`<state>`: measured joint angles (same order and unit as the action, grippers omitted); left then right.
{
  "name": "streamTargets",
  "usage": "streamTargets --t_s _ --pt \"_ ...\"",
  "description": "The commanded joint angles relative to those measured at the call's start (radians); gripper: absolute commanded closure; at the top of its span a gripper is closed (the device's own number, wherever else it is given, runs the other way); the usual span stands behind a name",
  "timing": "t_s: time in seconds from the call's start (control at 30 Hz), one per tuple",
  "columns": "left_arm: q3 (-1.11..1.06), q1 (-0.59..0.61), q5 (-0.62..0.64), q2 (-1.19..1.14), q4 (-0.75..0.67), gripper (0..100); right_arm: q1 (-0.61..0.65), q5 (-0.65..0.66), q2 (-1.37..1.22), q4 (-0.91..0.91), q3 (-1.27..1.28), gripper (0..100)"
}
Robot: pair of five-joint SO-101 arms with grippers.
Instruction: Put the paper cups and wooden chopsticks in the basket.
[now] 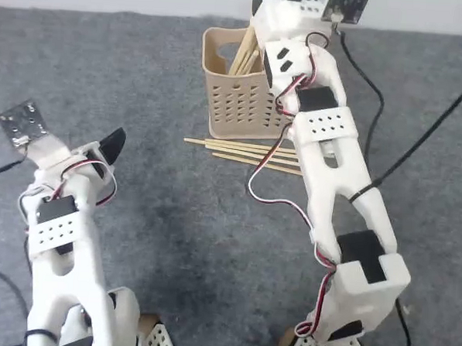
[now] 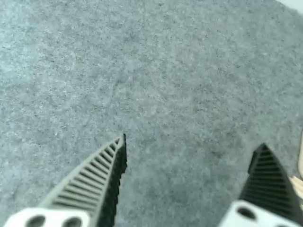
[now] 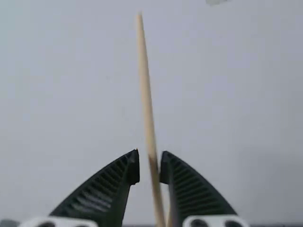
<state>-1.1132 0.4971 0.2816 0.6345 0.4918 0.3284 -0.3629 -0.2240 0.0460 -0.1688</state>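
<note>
**Item 1, nearest: left gripper** (image 2: 192, 142). Jaws spread wide, released, nothing between them. It hangs over bare grey desk (image 1: 174, 216) at the near-left and touches nothing.

**Item 2, middle ground: loose chopsticks** (image 1: 232, 148). A small bundle lies flat on the desk, just in front of the basket. Their long axis runs side to side in the high view, and their right ends pass under the right arm. They are well apart from the left gripper. The right arm reaches straight over them and looks the nearer of the two.

**Item 3, beyond: basket** (image 1: 242, 108). A tan, perforated, upright container. Standing chopsticks (image 1: 245, 53) lean out of its open top toward the right arm's wrist.

**Item 4, farthest: right gripper** (image 3: 149, 165). Its jaws are slightly apart and opening around the chopstick (image 3: 146, 85). That stick's long axis runs out ahead along the gripper's own line, toward the pale wall behind. In the high view the wrist sits at the basket's far right corner, above the rim.

**Note.** Whether the stick's lower end is already inside the basket cannot be told. The coming move likely depends on the stick being over the opening as the jaws open.
</note>
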Motion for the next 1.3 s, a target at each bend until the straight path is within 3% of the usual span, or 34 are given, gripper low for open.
streamTargets --t_s 0.0,0.27,0.43,0.57,0.77,0.9,1.03,1.17,1.27 --pt "-0.016 -0.064 0.008 0.035 -0.017 61 0.008 0.018 0.096 0.097 -0.052 80.8" --pt "-0.035 -0.147 -0.043 0.032 -0.017 61 0.041 0.021 0.369 0.404 -0.052 80.8" --pt "-0.036 -0.193 -0.103 0.031 -0.017 61 0.022 0.029 0.627 0.783 -0.052 80.5" --pt "-0.028 -0.328 -0.219 0.035 0.02 61 -0.042 0.029 0.802 1.147 -0.052 80.5" --pt "0.104 -0.431 -0.235 0.031 0.195 61 -0.282 0.026 0.878 1.586 -0.005 80.9" --pt "0.127 -0.433 -0.183 0.031 0.221 61 -0.335 0.02 0.877 1.497 0.27 82.5" --pt "0.12 -0.41 -0.11 0.031 0.218 61 -0.334 0.02 0.889 1.147 0.638 98.8" --pt "0.102 -0.374 -0.092 0.031 0.155 63 -0.332 0.02 0.889 0.802 0.884 97.0" --pt "0.093 -0.379 -0.097 0.029 0.137 70 -0.332 0.02 0.878 0.599 1.005 99.0"
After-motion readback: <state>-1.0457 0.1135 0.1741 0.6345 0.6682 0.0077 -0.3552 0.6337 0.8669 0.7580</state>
